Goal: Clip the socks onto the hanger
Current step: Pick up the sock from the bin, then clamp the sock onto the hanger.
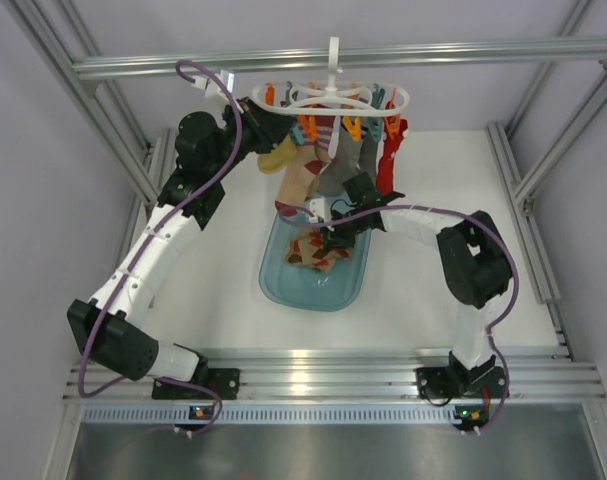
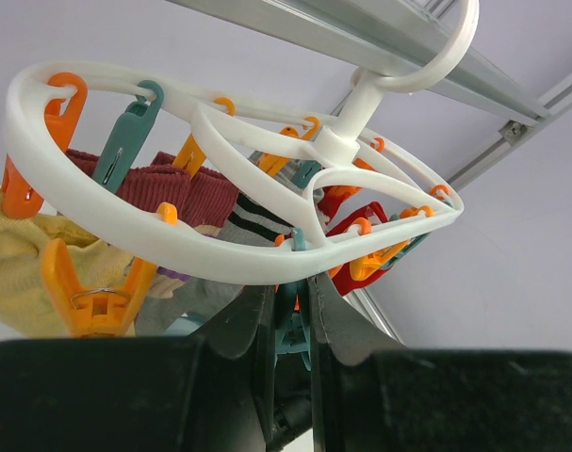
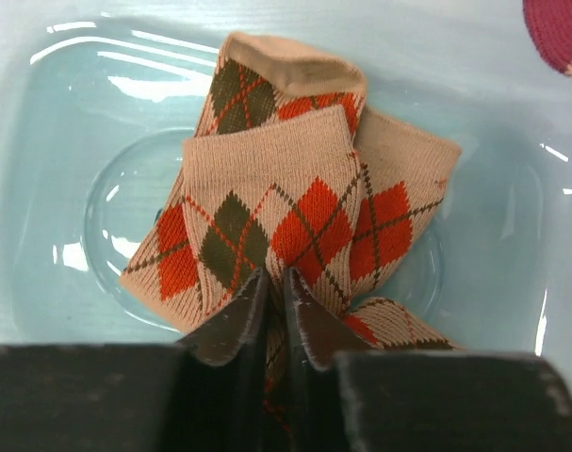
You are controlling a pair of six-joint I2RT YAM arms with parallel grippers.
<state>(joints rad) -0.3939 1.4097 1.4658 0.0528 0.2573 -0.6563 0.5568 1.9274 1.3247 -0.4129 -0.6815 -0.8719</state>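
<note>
The folded argyle sock (image 3: 286,207) lies in the translucent blue tray (image 3: 59,188), its long axis running away from the right gripper (image 3: 274,287), whose fingers pinch its near edge. Farther back and higher, the left gripper (image 2: 287,294) squeezes a teal clip (image 2: 293,334) under the hanger (image 2: 210,256). The lift probably goes up and back toward the hanger.

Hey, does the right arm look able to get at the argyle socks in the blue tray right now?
Likely yes. The right gripper sits on the argyle socks in the tray, fingers pinched on a fold, and nothing lies over them.
</note>
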